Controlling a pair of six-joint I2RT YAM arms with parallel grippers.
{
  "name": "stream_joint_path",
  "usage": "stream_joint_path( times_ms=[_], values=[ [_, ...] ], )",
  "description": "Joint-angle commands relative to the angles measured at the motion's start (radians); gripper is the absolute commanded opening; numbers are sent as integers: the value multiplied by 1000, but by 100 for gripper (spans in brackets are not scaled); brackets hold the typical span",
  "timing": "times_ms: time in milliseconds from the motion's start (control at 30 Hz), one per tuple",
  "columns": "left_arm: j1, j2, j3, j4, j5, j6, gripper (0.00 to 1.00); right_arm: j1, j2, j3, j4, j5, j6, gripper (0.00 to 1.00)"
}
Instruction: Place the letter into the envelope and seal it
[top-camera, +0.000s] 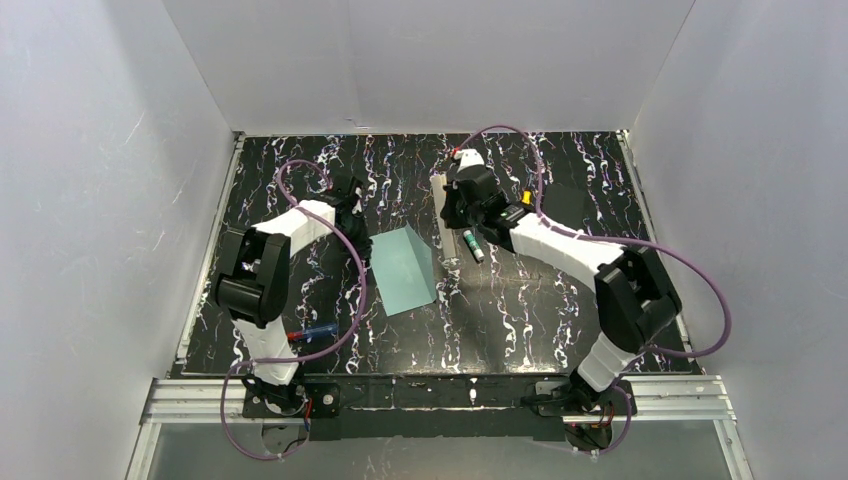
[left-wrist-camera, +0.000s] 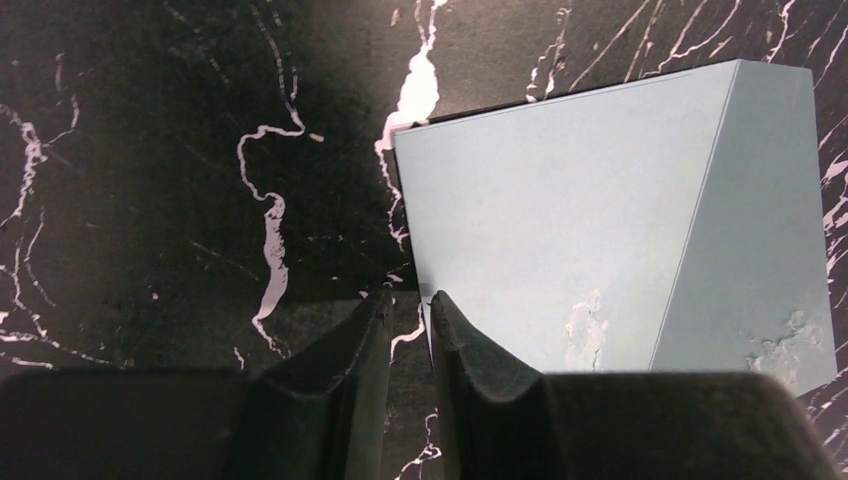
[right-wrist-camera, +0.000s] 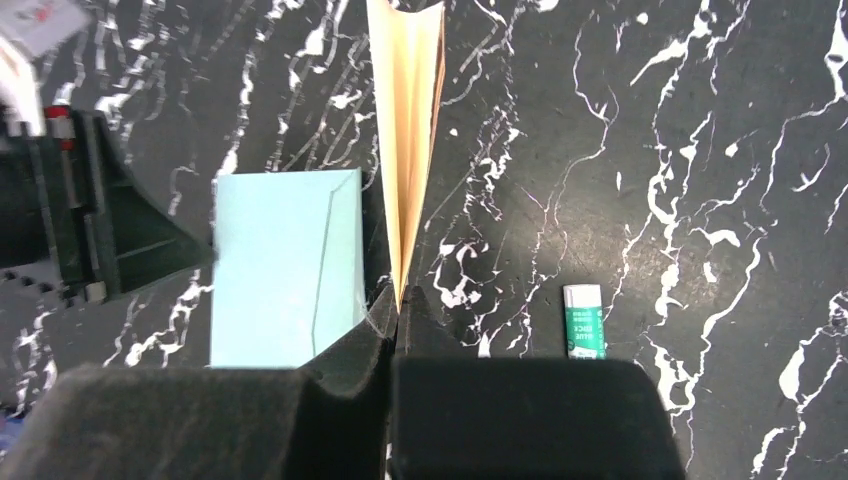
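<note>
The pale teal envelope (top-camera: 403, 270) lies flat on the black marbled table, with a diagonal fold line across it in the left wrist view (left-wrist-camera: 560, 230). My left gripper (left-wrist-camera: 410, 298) is down at the envelope's left edge, by its far-left corner (top-camera: 362, 226). Its jaws are a narrow gap apart, and the envelope's left edge shows between them. My right gripper (right-wrist-camera: 398, 293) is shut on an edge of the tan letter (right-wrist-camera: 405, 140). It holds the letter upright on edge, just right of the envelope (right-wrist-camera: 285, 265). From above, the letter shows as a thin strip (top-camera: 439, 215).
A green-and-white glue stick (top-camera: 473, 246) lies right of the letter and shows in the right wrist view (right-wrist-camera: 584, 320). A black square block (top-camera: 565, 205) sits at the back right. A thin blue and red object (top-camera: 312, 331) lies by the left arm's base. White walls surround the table.
</note>
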Motion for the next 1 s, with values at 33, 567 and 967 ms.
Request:
stream_joint_path(
  times_ms=[33, 567, 967],
  values=[
    [23, -70, 19, -98, 83, 4, 26, -2, -101, 40, 32, -177, -27, 1],
    [24, -102, -182, 112, 547, -186, 26, -90, 220, 78, 122, -665, 92, 1],
    [24, -31, -127, -168, 345, -154, 25, -136, 272, -47, 289, -516, 91, 1]
  ],
)
